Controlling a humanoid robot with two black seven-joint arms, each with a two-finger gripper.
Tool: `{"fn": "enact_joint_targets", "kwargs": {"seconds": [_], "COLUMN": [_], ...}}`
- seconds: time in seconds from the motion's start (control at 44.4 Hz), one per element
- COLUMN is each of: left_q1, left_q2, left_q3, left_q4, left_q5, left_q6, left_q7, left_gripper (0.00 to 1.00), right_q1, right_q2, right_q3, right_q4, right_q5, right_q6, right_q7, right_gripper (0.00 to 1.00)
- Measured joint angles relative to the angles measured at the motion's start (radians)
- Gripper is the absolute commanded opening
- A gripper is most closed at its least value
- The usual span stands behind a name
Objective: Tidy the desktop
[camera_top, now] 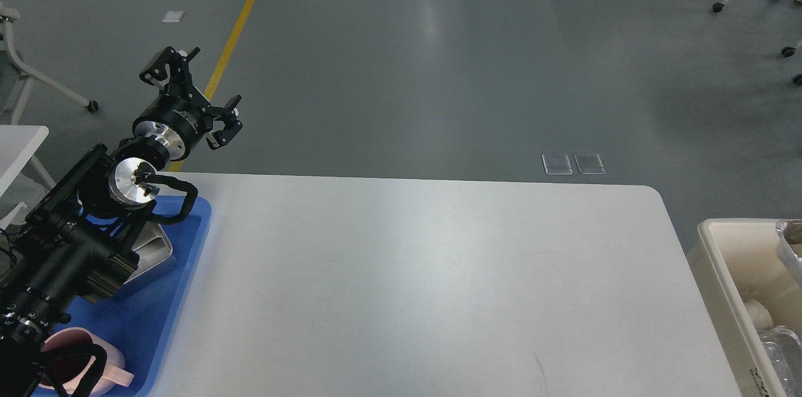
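Note:
The desktop [426,272] is a large white tabletop with rounded corners, bare across its middle. My left gripper [210,79] is open and empty, raised above the table's far left corner and pointing away over the floor. My right gripper is out of view. A sliver of a foil tray [789,239] shows at the right edge, over the beige bin [720,259].
A blue tray [169,297] lies on the left of the desktop, holding a metal container [156,253] and a pink cup [94,362], partly behind my left arm. The beige bin holds crumpled foil and trash. A small white table corner [19,140] stands at far left.

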Motion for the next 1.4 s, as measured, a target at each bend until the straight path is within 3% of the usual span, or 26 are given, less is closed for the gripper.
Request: {"fn": "enact_joint_targets", "kwargs": {"seconds": [0.158, 0.225, 0.248, 0.45, 0.473, 0.495, 0.63, 0.788, 1.013, 1.396], "left_q1": [0.001, 0.001, 0.001, 0.001, 0.001, 0.001, 0.000, 0.000, -0.001, -0.002], "left_q2": [-0.011, -0.016, -0.017, -0.024, -0.025, -0.025, -0.024, -0.023, -0.023, -0.027], "left_q3": [-0.014, -0.019, -0.020, -0.023, -0.023, -0.023, -0.032, -0.035, -0.036, -0.050], "left_q4": [0.011, 0.012, 0.013, 0.017, 0.017, 0.018, 0.019, 0.020, 0.026, 0.026], "left_q5": [-0.054, -0.062, -0.063, -0.084, -0.091, -0.112, -0.141, -0.146, -0.146, -0.173], "left_q6": [-0.004, -0.005, -0.005, -0.007, -0.008, -0.012, -0.021, -0.024, -0.027, -0.094], "left_q7": [0.000, 0.000, 0.000, 0.000, 0.000, 0.000, 0.002, -0.005, -0.029, -0.029], "left_gripper": [0.97, 0.97, 0.97, 0.98, 0.98, 0.98, 0.98, 0.98, 0.98, 0.98], "right_q1": [-0.057, -0.069, -0.072, -0.077, -0.077, -0.077, -0.077, -0.052, 0.195, 0.488], "right_q2": [0.039, 0.047, 0.049, 0.081, 0.087, 0.104, 0.168, 0.310, 0.551, 0.854], "right_q3": [0.002, 0.002, 0.002, 0.006, 0.007, 0.011, 0.058, 0.135, 0.175, 0.369], "right_q4": [-0.058, -0.065, -0.066, -0.118, -0.129, -0.161, -0.267, -0.490, -0.752, -0.787], "right_q5": [0.020, 0.022, 0.022, 0.022, 0.022, 0.022, 0.027, 0.027, 0.027, 0.038], "right_q6": [0.006, 0.006, 0.006, -0.005, -0.006, -0.010, -0.038, -0.056, -0.058, -0.048], "right_q7": [0.001, 0.001, 0.001, 0.012, 0.012, 0.014, 0.015, 0.014, 0.008, 0.013], "right_gripper": [0.02, 0.46, 0.55, 0.88, 0.88, 0.98, 1.00, 1.00, 1.00, 1.00]}}
